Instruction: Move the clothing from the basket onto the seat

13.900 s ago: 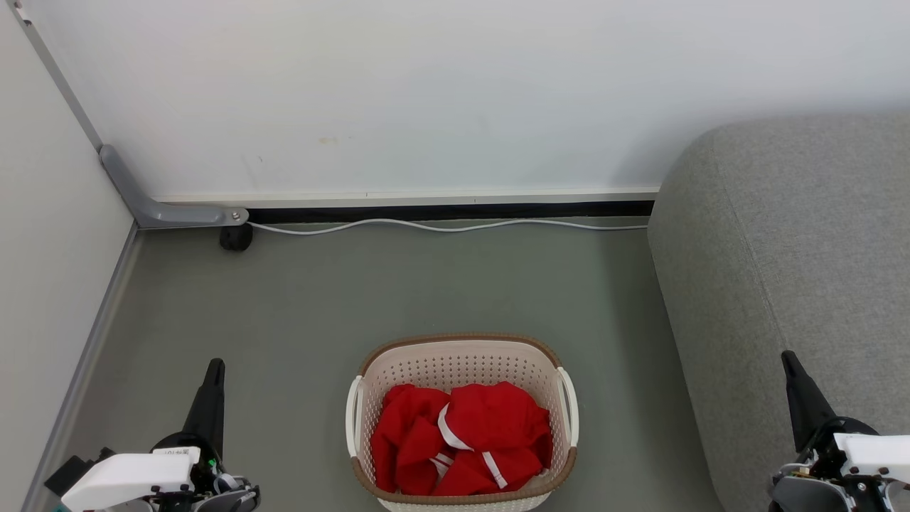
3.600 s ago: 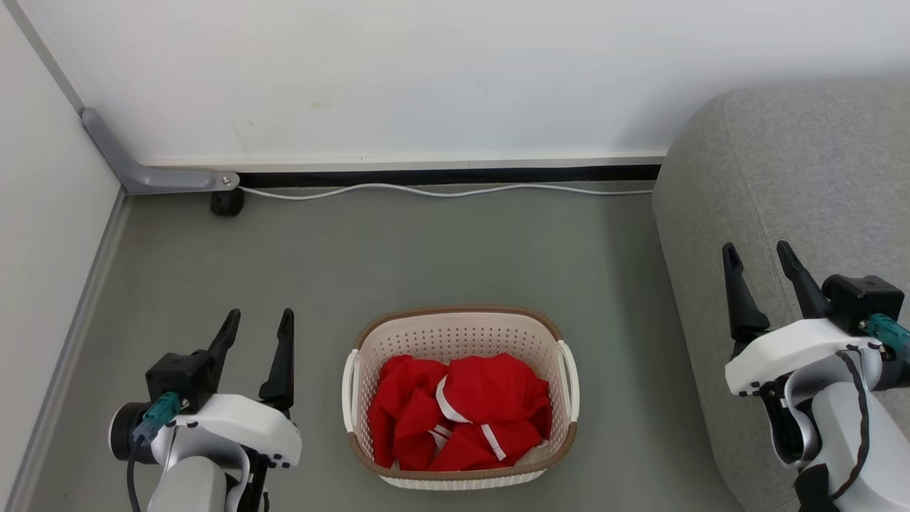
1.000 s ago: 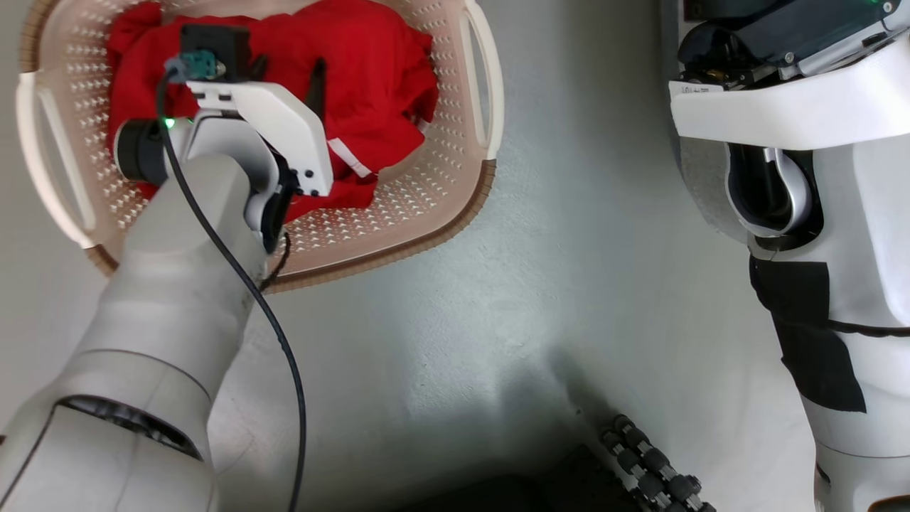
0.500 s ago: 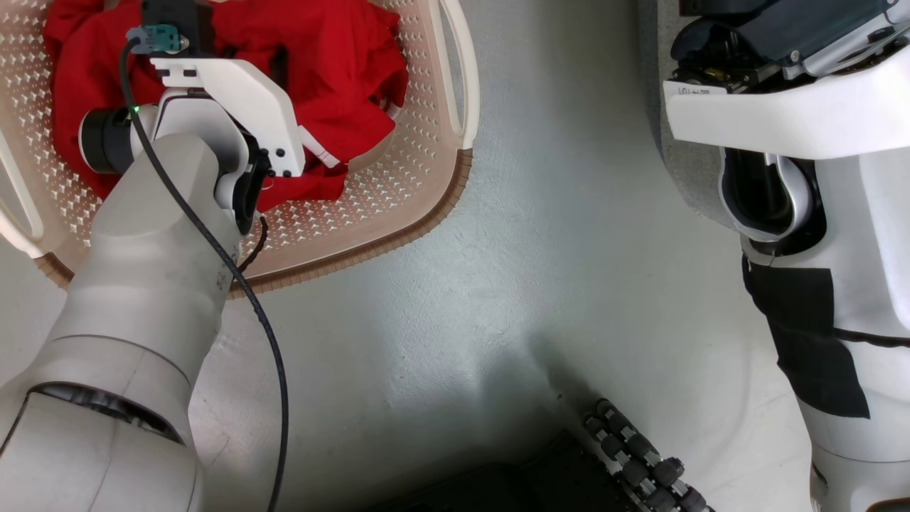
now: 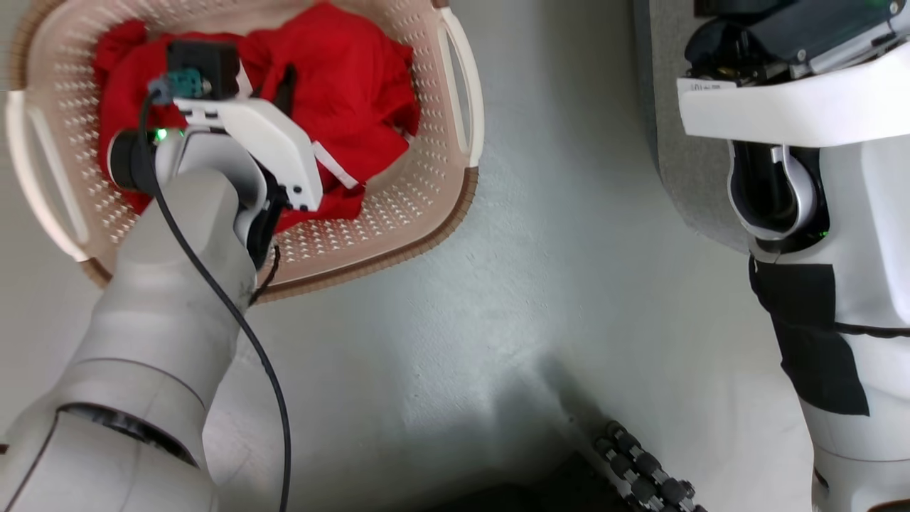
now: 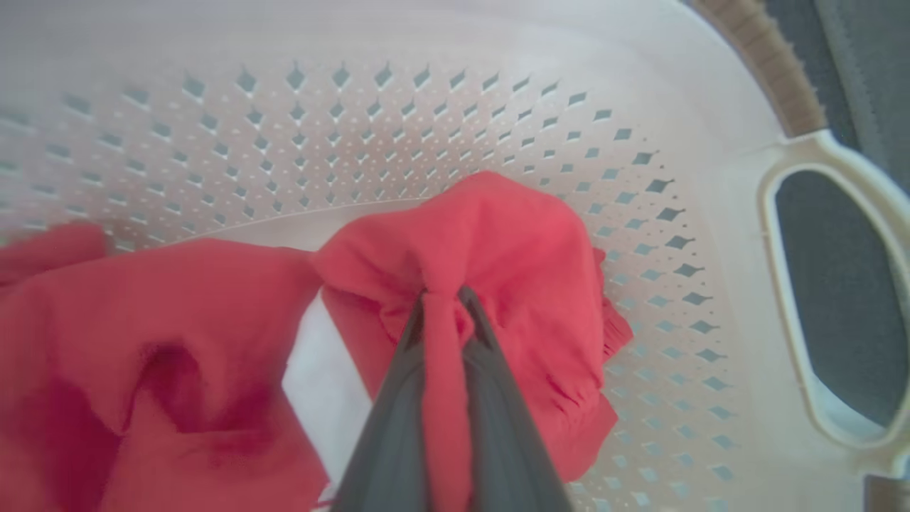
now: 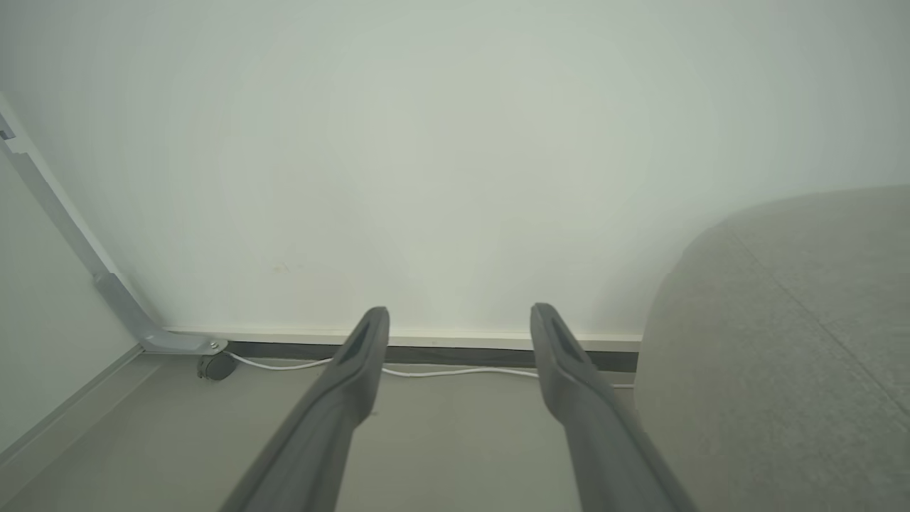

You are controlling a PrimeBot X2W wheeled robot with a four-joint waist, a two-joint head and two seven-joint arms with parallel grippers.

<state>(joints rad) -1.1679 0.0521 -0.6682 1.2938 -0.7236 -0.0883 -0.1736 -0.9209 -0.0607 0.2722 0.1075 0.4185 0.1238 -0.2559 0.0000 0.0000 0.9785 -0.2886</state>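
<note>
Your L gripper (image 6: 442, 302) is clamped on a fold of the red clothing (image 6: 512, 235), fabric bunched btw both fingers (image 6: 398, 398). The rest of the pile lies inside the basket (image 5: 426, 206) on the floor (image 5: 498, 320). R gripper (image 7: 458, 316) hangs w/ jaws spread wide, nothing in them, facing the wall (image 7: 455, 142) beside the grey seat (image 7: 782, 341), which stands apart from the basket on your right.

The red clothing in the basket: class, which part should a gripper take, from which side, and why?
Pinch a raised fold on top of the clothing, coming down through the open top of the basket. The fabric lies crumpled, so its ridges suit two thin fingers, and the walls block a side approach. The left gripper is shut on such a ridge.
</note>
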